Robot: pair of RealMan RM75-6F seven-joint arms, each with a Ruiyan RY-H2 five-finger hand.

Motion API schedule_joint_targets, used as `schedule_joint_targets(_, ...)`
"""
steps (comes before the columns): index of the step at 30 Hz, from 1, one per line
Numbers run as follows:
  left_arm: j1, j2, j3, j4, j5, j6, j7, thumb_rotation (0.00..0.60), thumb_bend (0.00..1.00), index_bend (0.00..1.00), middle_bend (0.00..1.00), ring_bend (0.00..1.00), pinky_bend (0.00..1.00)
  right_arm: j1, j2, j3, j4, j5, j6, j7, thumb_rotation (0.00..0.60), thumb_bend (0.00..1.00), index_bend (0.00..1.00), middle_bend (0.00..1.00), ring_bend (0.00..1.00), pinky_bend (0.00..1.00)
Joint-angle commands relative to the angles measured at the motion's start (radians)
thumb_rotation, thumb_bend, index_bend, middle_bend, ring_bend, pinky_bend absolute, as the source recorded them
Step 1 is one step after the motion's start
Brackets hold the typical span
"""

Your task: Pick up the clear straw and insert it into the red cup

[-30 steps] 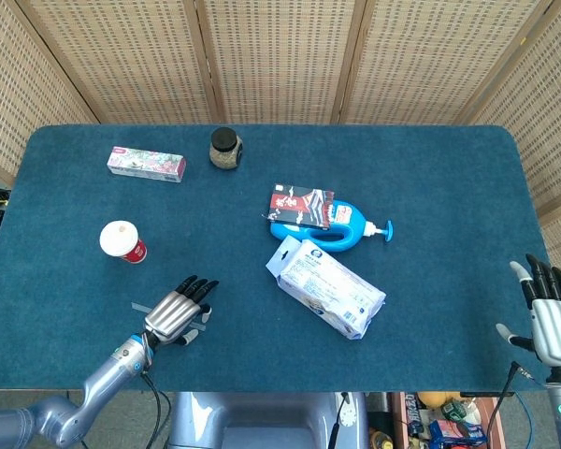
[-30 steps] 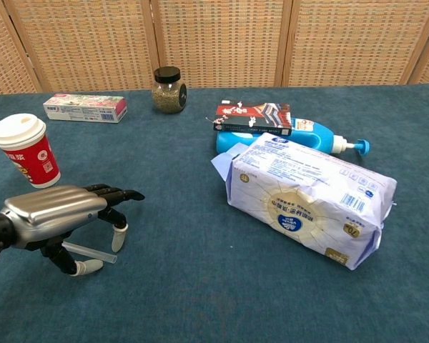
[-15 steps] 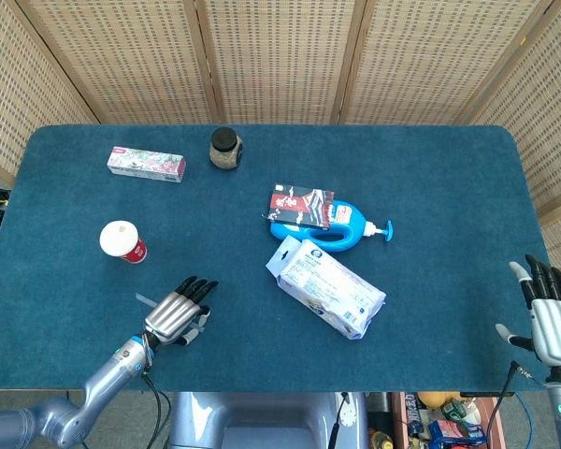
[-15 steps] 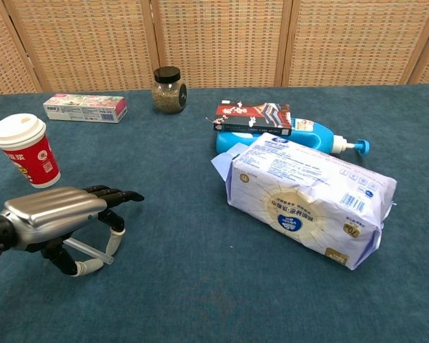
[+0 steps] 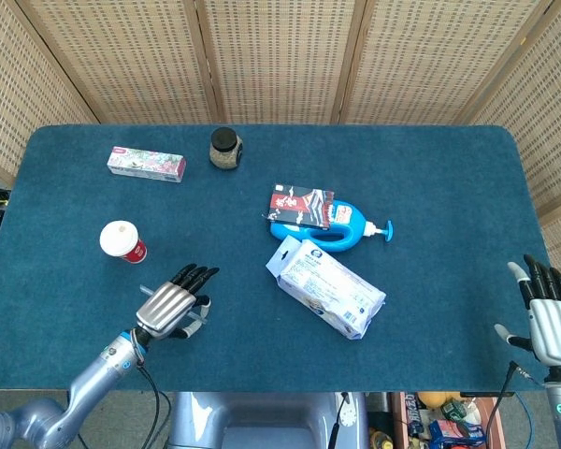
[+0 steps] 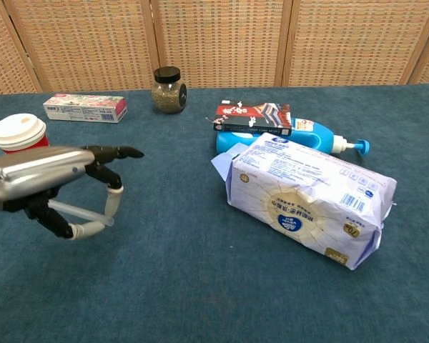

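My left hand [image 6: 53, 182] is up off the tabletop [image 5: 430, 187], near the front left part. Its back faces up and the long fingers point ahead. The thumb and one bent finger pinch the clear straw [image 6: 77, 212]. The straw lies almost flat under the palm, and its free end sticks out just past the fingertip. In the head view I see the same hand [image 5: 173, 301] with a bit of straw [image 5: 146, 289] poking out on its left side.

My right hand [image 5: 548, 316] is at the front right corner, past the edge of the tabletop. Its fingers are spread and it holds nothing.

The red cup [image 6: 18, 136] stands just behind my left hand, near the left edge. It has a white lid on top, so I cannot see what is inside. In the head view the cup [image 5: 124, 241] is a little apart from the hand.

Near the back edge stands one jar [image 6: 169, 90] with a black lid and something grainy inside. Left of it lies one flat box [image 6: 85, 108].

In the middle lies one blue bottle [image 6: 300, 136] on its side with a pump top. One small book [image 6: 253, 118] rests on it. In front of them lies one white pack [image 6: 309, 198].
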Motion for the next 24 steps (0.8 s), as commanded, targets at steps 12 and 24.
schedule_joint_targets(12, 0.04, 0.323, -0.126, -0.055, 0.119, 0.226, -0.777, 0.6, 0.41, 0.57, 0.0, 0.0, 0.0, 0.009, -0.015, 0.001, 0.005, 0.017, -0.017, -0.036, 0.6, 0.0, 0.0, 0.0, 0.0, 0.0)
schedule_joint_targets(24, 0.036, 0.278, -0.156, 0.258, 0.103, 0.261, -1.362, 0.6, 0.45, 0.57, 0.0, 0.0, 0.0, 0.022, -0.028, 0.008, 0.009, 0.049, -0.045, -0.065, 0.6, 0.0, 0.0, 0.0, 0.0, 0.0)
